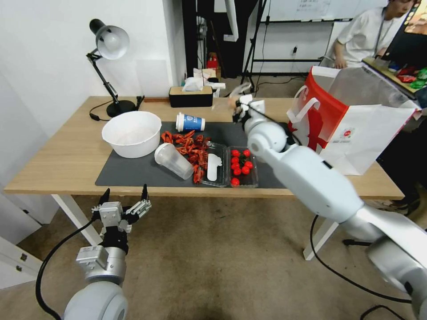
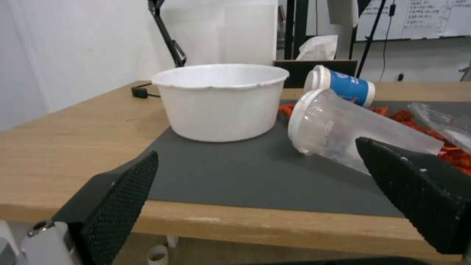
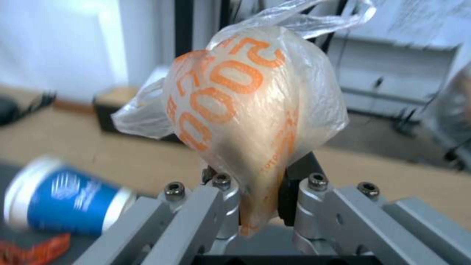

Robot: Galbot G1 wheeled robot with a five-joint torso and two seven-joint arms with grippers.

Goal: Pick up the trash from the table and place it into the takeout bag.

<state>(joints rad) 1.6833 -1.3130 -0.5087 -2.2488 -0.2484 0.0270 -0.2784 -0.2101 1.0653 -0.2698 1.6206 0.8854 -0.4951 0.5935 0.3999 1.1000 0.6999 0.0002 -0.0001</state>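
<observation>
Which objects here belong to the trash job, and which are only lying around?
Job:
- plastic-wrapped tan ball, held in the right pincer above the table
- white blue-labelled paper cup, lying on its side
- clear plastic cup, lying on its side
- takeout bag
- left pincer, open, in front of the table's front edge

Lying about:
- desk lamp
- tissue box
- white bowl
- cherry tomatoes in a clear box

The plastic-wrapped tan ball (image 3: pixel 250 106) has clear film printed with orange lettering. The paper cup (image 1: pixel 190 122) is white with a blue label. The takeout bag (image 1: pixel 356 129) is white with a red side panel and small red logo. The table (image 1: pixel 66 155) is light wood under a dark grey mat (image 1: pixel 133 171). The bowl (image 1: pixel 132 133) is white.
</observation>
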